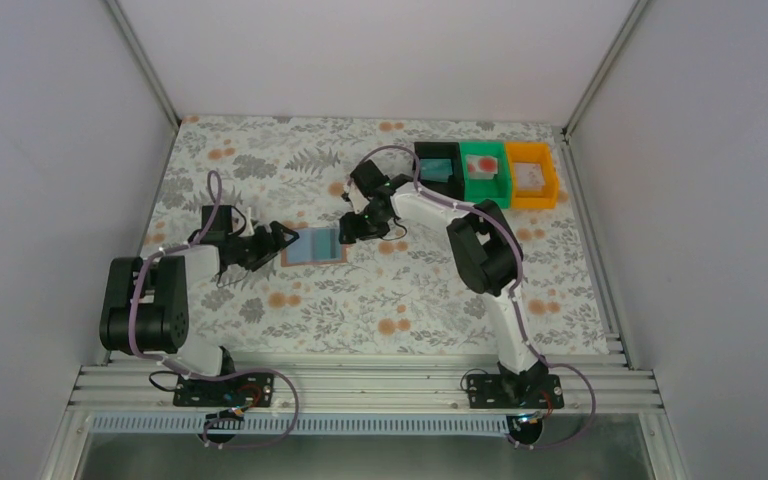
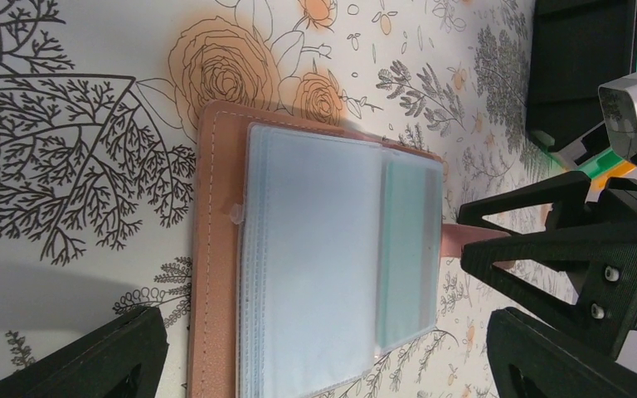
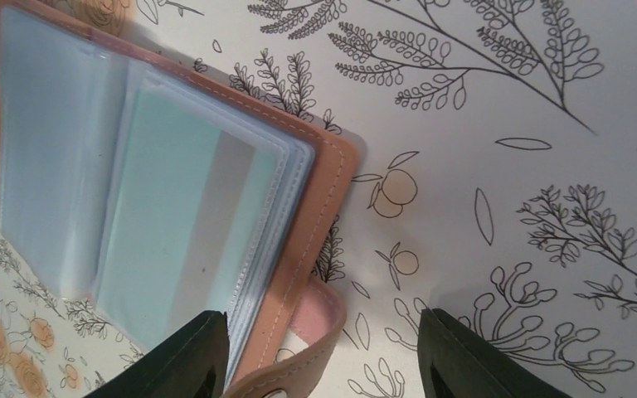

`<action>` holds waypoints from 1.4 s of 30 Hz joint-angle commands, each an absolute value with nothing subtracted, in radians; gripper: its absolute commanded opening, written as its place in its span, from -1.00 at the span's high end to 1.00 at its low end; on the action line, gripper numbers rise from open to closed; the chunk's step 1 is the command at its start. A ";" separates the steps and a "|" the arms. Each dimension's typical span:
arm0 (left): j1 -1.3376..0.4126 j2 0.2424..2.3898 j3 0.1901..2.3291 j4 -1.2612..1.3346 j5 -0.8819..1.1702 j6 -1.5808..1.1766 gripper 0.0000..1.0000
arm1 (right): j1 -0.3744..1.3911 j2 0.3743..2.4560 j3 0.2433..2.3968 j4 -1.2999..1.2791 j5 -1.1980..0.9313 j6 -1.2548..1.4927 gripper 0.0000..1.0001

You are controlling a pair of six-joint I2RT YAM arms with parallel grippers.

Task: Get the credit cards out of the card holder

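The card holder [image 1: 315, 245] lies open on the flowered table, salmon-tan outside with pale blue clear sleeves [image 2: 315, 265]. A teal credit card [image 3: 174, 215] sits inside one sleeve, also visible in the left wrist view as the teal card [image 2: 406, 240]. My left gripper [image 1: 282, 238] is open at the holder's left edge, its fingers [image 2: 99, 356] straddling the holder. My right gripper [image 1: 348, 228] is open at the holder's right edge. The snap strap [image 3: 332, 332] lies loose between its fingers [image 3: 473, 356].
Three small bins stand at the back right: black [image 1: 438, 185] with a teal card, green [image 1: 486, 190] with a white card with a red mark, and orange [image 1: 533, 195] with a whitish card. White walls enclose the table on three sides.
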State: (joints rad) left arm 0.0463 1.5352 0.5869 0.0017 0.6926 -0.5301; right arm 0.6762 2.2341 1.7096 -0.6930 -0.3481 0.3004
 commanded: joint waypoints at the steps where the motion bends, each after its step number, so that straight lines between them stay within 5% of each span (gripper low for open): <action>1: 0.037 1.578 0.559 -0.058 0.665 -0.535 -0.93 | 0.683 2.228 1.689 -0.698 -0.317 0.294 -0.16; 7: 0.036 1.572 0.558 -0.052 0.666 -0.535 -0.93 | 0.683 2.251 1.700 -0.689 -0.371 0.293 0.54; 12: 0.035 1.578 0.556 -0.054 0.661 -0.533 -0.92 | 0.678 2.236 1.701 -0.682 -0.431 0.287 0.90; 19: 0.021 1.598 0.541 -0.036 0.662 -0.533 -0.95 | 0.626 2.181 1.665 -0.659 -0.492 0.256 0.89; 23: -0.003 1.646 0.564 -0.032 0.678 -0.530 -0.95 | 0.624 2.191 1.656 -0.629 -0.568 0.254 0.35; 27: -0.007 1.652 0.577 -0.038 0.677 -0.517 -0.89 | 0.624 2.237 1.679 -0.628 -0.561 0.265 0.10; 42: -0.101 1.710 0.617 0.021 0.745 -0.531 -0.44 | 0.616 2.258 1.677 -0.582 -0.683 0.293 0.17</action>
